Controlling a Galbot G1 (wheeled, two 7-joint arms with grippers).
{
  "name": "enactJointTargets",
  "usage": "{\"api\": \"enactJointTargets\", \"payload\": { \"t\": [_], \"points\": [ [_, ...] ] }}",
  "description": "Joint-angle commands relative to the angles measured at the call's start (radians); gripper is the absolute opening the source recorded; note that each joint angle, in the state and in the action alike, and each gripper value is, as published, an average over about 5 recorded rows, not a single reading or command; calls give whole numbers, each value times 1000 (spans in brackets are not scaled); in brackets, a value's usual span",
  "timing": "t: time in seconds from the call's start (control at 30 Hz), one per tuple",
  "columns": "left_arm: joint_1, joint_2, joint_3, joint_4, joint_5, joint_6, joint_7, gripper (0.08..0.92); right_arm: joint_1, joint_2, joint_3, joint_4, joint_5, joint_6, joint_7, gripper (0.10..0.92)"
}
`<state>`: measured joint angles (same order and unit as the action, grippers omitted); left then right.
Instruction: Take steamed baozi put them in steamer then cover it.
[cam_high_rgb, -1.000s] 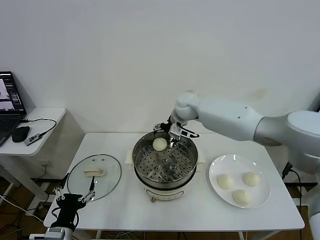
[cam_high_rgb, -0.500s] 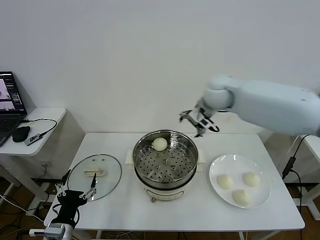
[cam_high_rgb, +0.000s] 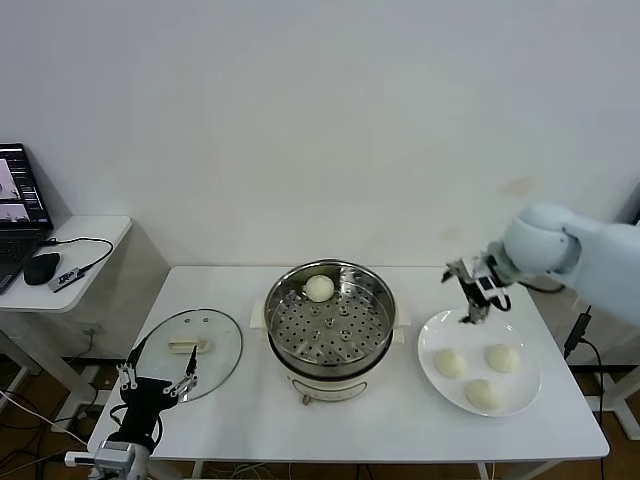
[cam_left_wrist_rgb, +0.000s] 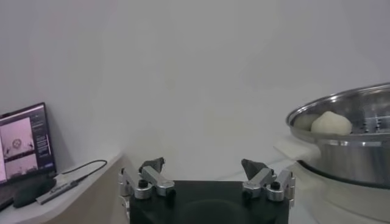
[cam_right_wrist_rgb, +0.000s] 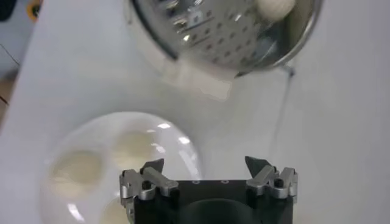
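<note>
One pale baozi (cam_high_rgb: 319, 288) lies on the perforated tray at the back of the steel steamer (cam_high_rgb: 290, 340). Three more baozi (cam_high_rgb: 450, 362) (cam_high_rgb: 502, 357) (cam_high_rgb: 483, 394) rest on the white plate (cam_high_rgb: 432, 340) to its right. My right gripper (cam_high_rgb: 474, 294) hangs open and empty above the plate's far left rim. The right wrist view has the plate (cam_right_wrist_rgb: 177, 143), blurred baozi (cam_right_wrist_rgb: 76, 167) and the steamer (cam_right_wrist_rgb: 207, 49) with its bun (cam_right_wrist_rgb: 275, 6). My left gripper (cam_high_rgb: 155, 378) is open, raised at the table's front left edge, by the glass lid (cam_high_rgb: 222, 350).
The glass lid with a cream handle (cam_high_rgb: 187, 345) lies flat left of the steamer. A side table at far left carries a laptop (cam_high_rgb: 20, 215), a mouse (cam_high_rgb: 42, 267) and cables. The left wrist view has the steamer's rim (cam_left_wrist_rgb: 341, 103) with the bun (cam_left_wrist_rgb: 331, 123) inside.
My right gripper has swung away from the steamer's back rim, travelling right to the plate's edge. The bun stays in the steamer. The left arm has barely moved.
</note>
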<state>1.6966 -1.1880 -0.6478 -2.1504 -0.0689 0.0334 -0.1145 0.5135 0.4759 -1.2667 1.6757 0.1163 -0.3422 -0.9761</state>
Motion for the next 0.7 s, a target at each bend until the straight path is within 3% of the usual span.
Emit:
{"api": "enactJointTargets", "payload": {
  "t": [0.03, 0.7],
  "points": [
    [0, -1, 0, 3, 1, 6, 0, 823, -445, -101, 296, -13, -108, -59, -9, 823],
    [5, -8, -22, 12, 0, 7, 0, 823, -557, 115, 365, -300, -184, 26, -19, 823]
  ]
}}
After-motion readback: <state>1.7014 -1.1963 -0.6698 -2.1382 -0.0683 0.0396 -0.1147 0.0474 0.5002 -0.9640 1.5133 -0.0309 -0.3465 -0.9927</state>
